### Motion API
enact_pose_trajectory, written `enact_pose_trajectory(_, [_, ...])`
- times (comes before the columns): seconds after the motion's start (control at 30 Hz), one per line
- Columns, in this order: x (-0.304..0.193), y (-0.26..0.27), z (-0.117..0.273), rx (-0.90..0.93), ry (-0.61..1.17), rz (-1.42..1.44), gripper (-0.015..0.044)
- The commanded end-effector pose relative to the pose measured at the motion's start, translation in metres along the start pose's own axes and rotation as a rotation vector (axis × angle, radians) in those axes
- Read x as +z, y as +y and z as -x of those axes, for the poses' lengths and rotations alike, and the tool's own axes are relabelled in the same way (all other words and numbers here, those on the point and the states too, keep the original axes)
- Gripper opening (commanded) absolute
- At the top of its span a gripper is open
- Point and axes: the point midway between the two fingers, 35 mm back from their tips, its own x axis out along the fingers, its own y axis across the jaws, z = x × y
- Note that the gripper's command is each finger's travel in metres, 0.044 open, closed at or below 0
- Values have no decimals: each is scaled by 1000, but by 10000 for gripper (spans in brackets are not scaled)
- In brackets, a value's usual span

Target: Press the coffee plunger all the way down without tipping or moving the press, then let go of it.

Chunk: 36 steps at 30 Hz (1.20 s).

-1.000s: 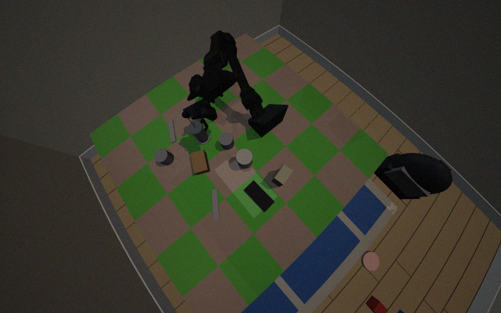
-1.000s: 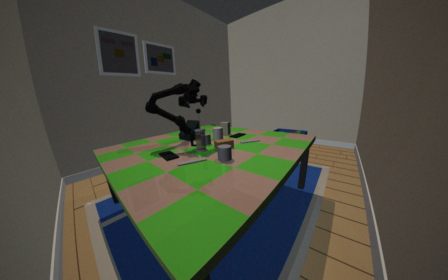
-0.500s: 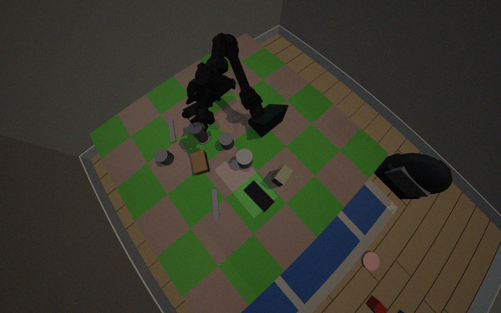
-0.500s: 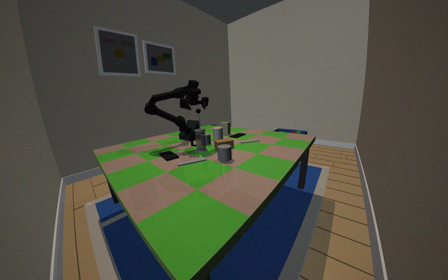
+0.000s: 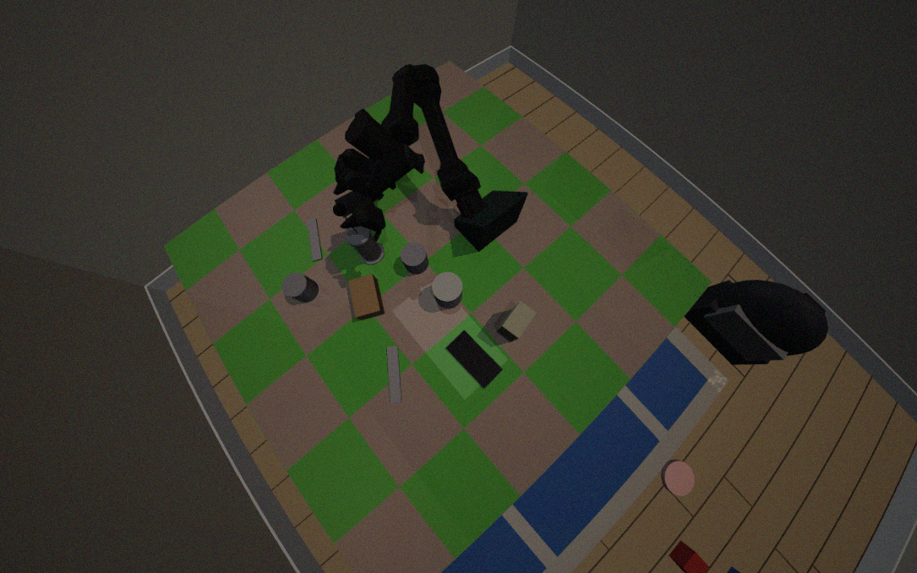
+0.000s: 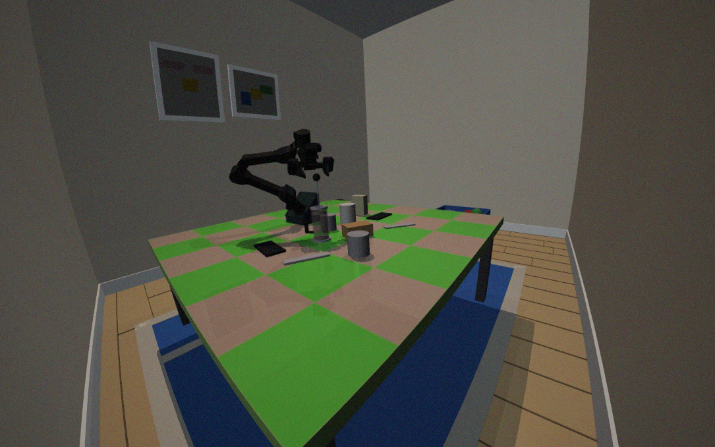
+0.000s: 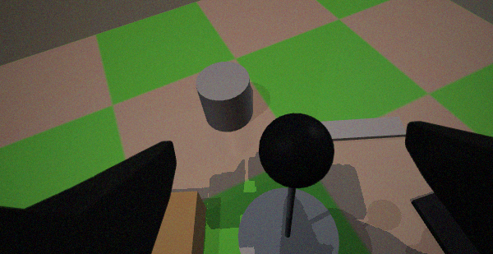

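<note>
Black and round, the plunger knob [image 7: 296, 150] sits at the centre of the wrist view, raised on a thin rod [image 7: 289, 210] above the press lid [image 7: 263, 227] near the lower edge. The claw [image 7: 291, 169] is spread wide and holds nothing, one finger at each lower corner. The tall, narrow press probably tips easily, so the smooth knob wants a light, centred hold pushed straight down the rod.
</note>
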Motion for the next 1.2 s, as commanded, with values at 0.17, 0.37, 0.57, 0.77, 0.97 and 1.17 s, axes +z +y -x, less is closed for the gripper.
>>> enact_pose_trajectory(0.17, [1, -3, -5, -1, -12, 5, 361])
enact_pose_trajectory(0.37, [1, -3, -5, -1, -12, 5, 204])
enact_pose_trajectory(0.57, [1, -3, -5, -1, -12, 5, 116])
enact_pose_trajectory(0.77, [1, -3, -5, -1, -12, 5, 116])
enact_pose_trajectory(0.97, [-2, -2, -8, 0, -10, 5, 116])
enact_pose_trajectory(1.17, [-10, 0, -14, 2, -6, 4, 116])
